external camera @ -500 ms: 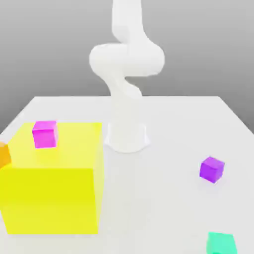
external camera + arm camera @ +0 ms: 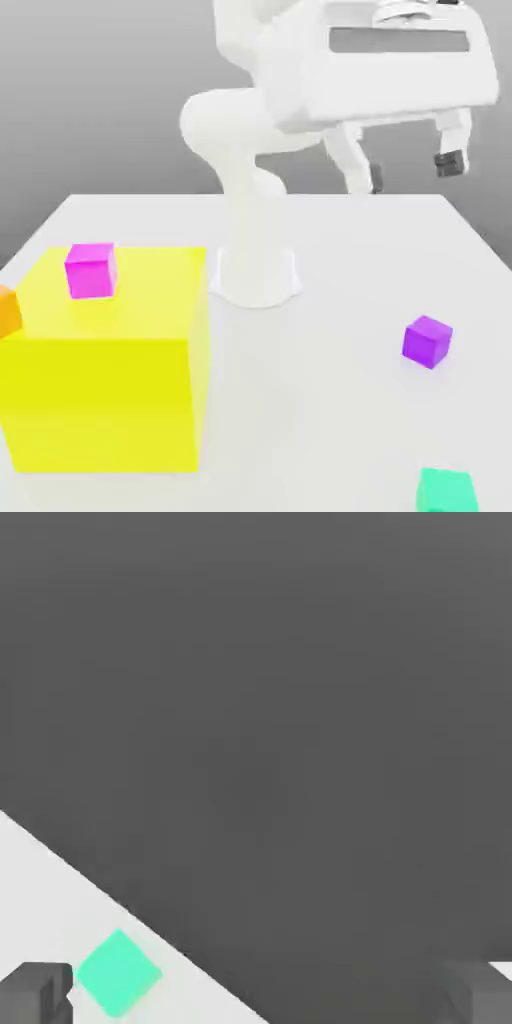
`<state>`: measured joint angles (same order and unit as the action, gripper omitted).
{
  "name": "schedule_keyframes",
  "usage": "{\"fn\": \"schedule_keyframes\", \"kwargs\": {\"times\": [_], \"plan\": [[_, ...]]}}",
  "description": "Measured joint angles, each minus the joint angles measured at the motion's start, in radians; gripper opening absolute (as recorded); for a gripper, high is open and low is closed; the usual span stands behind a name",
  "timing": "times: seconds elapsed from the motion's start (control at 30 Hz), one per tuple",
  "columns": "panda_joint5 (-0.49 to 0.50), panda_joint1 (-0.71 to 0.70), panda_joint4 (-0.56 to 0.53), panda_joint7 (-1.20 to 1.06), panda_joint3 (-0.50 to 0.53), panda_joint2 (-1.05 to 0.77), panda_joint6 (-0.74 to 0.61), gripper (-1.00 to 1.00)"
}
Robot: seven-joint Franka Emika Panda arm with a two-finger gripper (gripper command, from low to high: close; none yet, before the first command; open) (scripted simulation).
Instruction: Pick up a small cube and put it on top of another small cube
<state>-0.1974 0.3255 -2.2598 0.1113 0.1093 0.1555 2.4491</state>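
Your gripper (image 2: pixel 408 172) hangs high above the white table (image 2: pixel 330 400), its two dark-tipped fingers (image 2: pixel 451 160) spread wide apart with nothing between them. The small cube (image 2: pixel 446 491) you are after sits flat on the table at the near edge, toward the exterior view's right, well apart from the gripper. Being a cube, it has no long axis; in the hand view it (image 2: pixel 118 973) appears turned like a diamond, one corner toward the table's edge. The purple cube (image 2: pixel 428 341) rests on the table beyond it. On the exterior view's left, the magenta cube (image 2: pixel 90 270) sits on top of the big yellow block (image 2: pixel 105 400).
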Motion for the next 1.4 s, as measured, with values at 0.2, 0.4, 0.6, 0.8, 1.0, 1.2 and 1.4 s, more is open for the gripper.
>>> {"fn": "schedule_keyframes", "kwargs": {"times": [0.2, 0.4, 0.6, 0.8, 1.0, 1.2, 1.4], "plan": [[-0.008, 0.066, 0.011, -0.192, -0.026, -0.212, 0.057, 0.00], [0.064, 0.096, 0.020, -0.330, -0.052, -0.412, 0.123, 0.00], [0.147, 0.126, 0.042, -0.393, -0.059, -0.613, 0.229, 0.00], [0.142, 0.122, 0.055, -0.399, -0.065, -0.679, 0.278, -1.00], [0.151, 0.128, 0.037, -0.394, -0.058, -0.593, 0.209, -1.00], [0.156, 0.009, 0.050, -0.474, 0.045, -0.386, 0.008, -1.00], [0.190, -0.183, 0.070, -0.552, 0.182, -0.215, -0.174, -1.00]]}}
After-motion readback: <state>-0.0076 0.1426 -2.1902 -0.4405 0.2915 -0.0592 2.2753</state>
